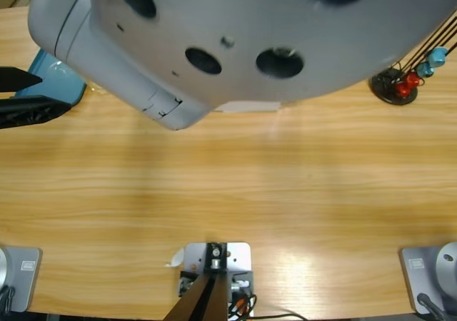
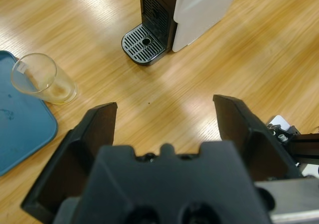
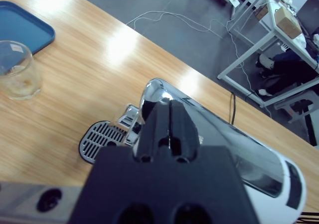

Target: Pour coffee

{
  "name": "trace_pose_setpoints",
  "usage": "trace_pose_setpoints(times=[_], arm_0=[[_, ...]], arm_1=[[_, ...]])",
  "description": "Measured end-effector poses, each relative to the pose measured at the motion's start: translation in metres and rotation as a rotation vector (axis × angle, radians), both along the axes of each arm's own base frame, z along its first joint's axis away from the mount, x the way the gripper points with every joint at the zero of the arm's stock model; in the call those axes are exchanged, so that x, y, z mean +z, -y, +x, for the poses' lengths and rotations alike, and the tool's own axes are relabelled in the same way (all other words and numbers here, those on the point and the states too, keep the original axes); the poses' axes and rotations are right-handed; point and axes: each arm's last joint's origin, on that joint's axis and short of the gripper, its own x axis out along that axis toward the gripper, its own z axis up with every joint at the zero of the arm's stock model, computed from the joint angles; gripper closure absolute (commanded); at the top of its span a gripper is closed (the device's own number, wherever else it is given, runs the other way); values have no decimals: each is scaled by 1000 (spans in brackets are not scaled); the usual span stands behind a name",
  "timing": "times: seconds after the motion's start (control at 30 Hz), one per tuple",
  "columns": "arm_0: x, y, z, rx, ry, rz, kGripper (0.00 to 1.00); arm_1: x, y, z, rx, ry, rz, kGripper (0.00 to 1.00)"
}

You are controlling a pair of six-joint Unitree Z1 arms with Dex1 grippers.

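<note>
Left pincer (image 2: 164,122): jaws spread wide, nothing between them, hovering above bare desk (image 2: 239,59). Ahead of the jaws in the left wrist view stands the coffee machine (image 2: 187,10), with its round slotted drip tray (image 2: 143,45) facing the pincer and nothing on the tray. The glass cup (image 2: 42,78) stands upright off to the left of the left jaw, well apart from the drip tray and just beside the edge of the blue tray (image 2: 20,129). Whether the cup touches the tray rim cannot be determined. A thin pale residue lies at the bottom of the cup.

Right pincer (image 3: 167,124): jaws pressed together, gripping nothing, positioned directly above the chrome lever at the top front of the coffee machine (image 3: 224,144). Contact with the lever cannot be confirmed. The drip tray (image 3: 99,139) projects below and to the left of the jaws. The glass cup (image 3: 17,77) stands well to the left, near the blue tray (image 3: 22,27).

Clearances: open desk lies between cup and drip tray. In the right wrist view the far desk edge runs close behind the machine, with floor and cables beyond. In the high view a large silver elbow (image 1: 243,36) hides the machine.
</note>
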Motion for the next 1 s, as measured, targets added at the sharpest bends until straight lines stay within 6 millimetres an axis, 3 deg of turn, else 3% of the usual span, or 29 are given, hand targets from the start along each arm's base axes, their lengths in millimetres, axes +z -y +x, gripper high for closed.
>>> trace_pose_setpoints(times=[0.07, 0.4, 0.53, 0.67, 0.77, 0.8, 0.83, 0.87, 0.93, 0.97, 1.0], arm_0=[[0, 0, 0, 0, -1, 1, 185], [0, 0, 0, -3, -2, 2, 187], [0, 0, 0, -3, -3, 2, 188], [-1, 1, 0, -4, -5, 5, 188], [-1, 1, 0, -3, -5, 5, 186], [-1, 1, 0, -3, -5, 5, 186], [-1, 1, 0, -3, -5, 4, 188], [-1, 1, 0, -3, -4, 4, 185], [0, -1, -2, -3, -2, 2, 185], [1, -3, -4, -3, -2, 1, 185], [1, -5, -6, -3, 0, 0, 184]], arm_1=[[-11, -4, 0, 5, -12, -16, 1000], [-14, -2, -7, 7, -14, 10, 1000], [-14, 6, -20, 23, -22, -2, 1000], [-31, 14, -36, 60, -62, -77, 1000], [-42, 29, -36, 47, -93, -164, 1000], [-39, 35, -36, 45, -97, -171, 930], [-33, 42, -37, 46, -101, -166, 659], [-24, 49, -38, 50, -108, -151, 587], [-3, 65, -42, 68, -126, -115, 323], [7, 73, -45, 82, -140, -98, 143], [18, 82, -48, 95, -153, -80, 36]])
